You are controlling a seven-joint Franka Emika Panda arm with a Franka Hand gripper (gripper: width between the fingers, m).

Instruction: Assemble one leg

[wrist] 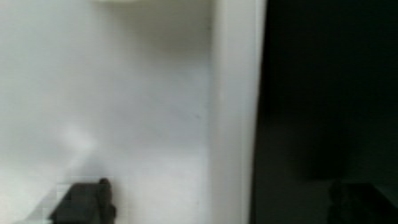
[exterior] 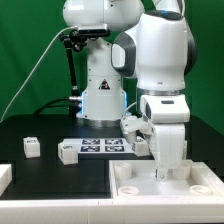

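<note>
Exterior view: the pincer (exterior: 165, 170) reaches down into the large white tray-like panel (exterior: 128, 186) at the near right of the black surface (exterior: 55, 172); a small white plastic block-like leg with a black-and-white tag (exterior: 32, 147) sits well off to the left; a second like block (exterior: 68, 151) lies just beside the marker board (exterior: 100, 147). Wrist view: blurred white plastic against black; two dark fingers show; whether the pincer is spread or pinching anything, I cannot tell.
</note>
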